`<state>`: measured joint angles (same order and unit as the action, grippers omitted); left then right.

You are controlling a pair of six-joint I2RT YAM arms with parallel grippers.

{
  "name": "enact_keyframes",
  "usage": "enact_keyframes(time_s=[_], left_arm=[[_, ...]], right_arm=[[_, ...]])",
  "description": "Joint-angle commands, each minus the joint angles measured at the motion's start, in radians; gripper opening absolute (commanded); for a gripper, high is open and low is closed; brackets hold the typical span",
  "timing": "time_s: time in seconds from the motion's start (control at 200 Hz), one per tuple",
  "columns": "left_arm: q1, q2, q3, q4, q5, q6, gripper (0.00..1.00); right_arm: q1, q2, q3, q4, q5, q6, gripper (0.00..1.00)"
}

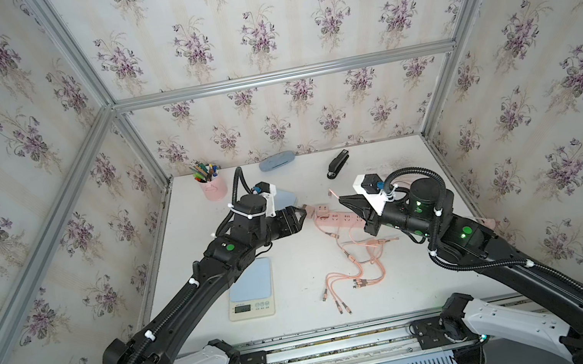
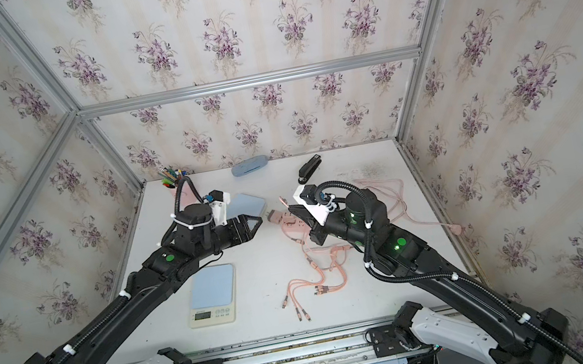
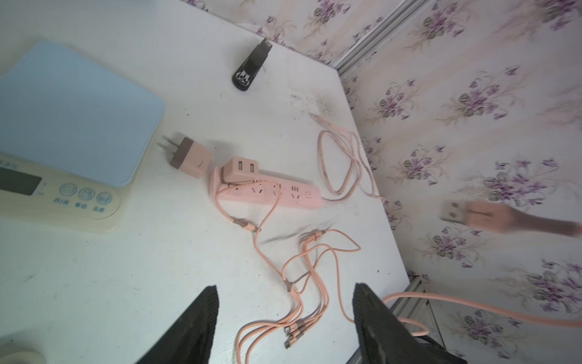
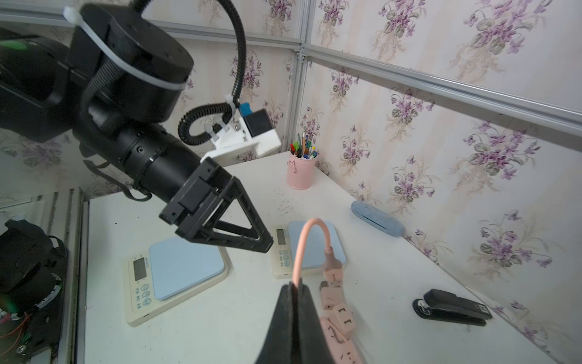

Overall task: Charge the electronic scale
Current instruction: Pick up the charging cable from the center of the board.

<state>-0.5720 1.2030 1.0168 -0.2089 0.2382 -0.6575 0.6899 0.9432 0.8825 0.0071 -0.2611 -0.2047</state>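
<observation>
Two electronic scales with pale blue tops are on the table: one (image 1: 250,291) near the front, the other (image 2: 245,205) further back, partly behind my left wrist. My right gripper (image 4: 294,285) is shut on a pink cable (image 4: 299,249), which loops over the jaws; its USB plug (image 4: 332,268) hangs above the pink power strip (image 1: 337,219). That plug (image 3: 472,216) shows blurred in the air in the left wrist view. My left gripper (image 3: 285,288) is open and empty above the table, facing the right gripper (image 1: 341,198). A loose pink charger (image 3: 189,157) lies beside the strip.
A bundle of pink multi-head cables (image 1: 354,273) lies in front of the strip, on which a two-port adapter (image 3: 241,167) sits. At the back stand a pink pen cup (image 1: 211,183), a blue case (image 1: 277,161) and a black stapler (image 1: 338,163).
</observation>
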Motion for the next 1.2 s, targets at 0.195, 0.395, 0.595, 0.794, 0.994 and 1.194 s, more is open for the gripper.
enact_keyframes(time_s=[0.195, 0.395, 0.595, 0.794, 0.994, 1.194], left_arm=[[-0.019, -0.044, 0.02, 0.124, 0.042, 0.246, 0.69], [-0.045, -0.107, -0.173, 0.42, 0.021, 0.616, 0.69], [-0.079, -0.031, -0.195, 0.597, -0.038, 0.753, 0.63], [-0.08, 0.072, -0.152, 0.666, -0.036, 0.776, 0.51], [-0.077, 0.098, -0.156, 0.72, -0.051, 0.759, 0.29], [-0.078, 0.081, -0.168, 0.706, -0.052, 0.768, 0.04]], right_arm=[[0.0, 0.105, 0.055, 0.06, -0.057, 0.101, 0.0], [-0.001, 0.165, 0.151, -0.038, -0.075, 0.218, 0.0], [-0.003, 0.193, 0.18, -0.051, -0.131, 0.312, 0.0], [-0.007, 0.195, 0.191, -0.048, -0.164, 0.394, 0.0], [-0.019, 0.187, 0.192, -0.061, -0.15, 0.445, 0.0], [-0.045, 0.175, 0.192, -0.058, -0.135, 0.508, 0.0]])
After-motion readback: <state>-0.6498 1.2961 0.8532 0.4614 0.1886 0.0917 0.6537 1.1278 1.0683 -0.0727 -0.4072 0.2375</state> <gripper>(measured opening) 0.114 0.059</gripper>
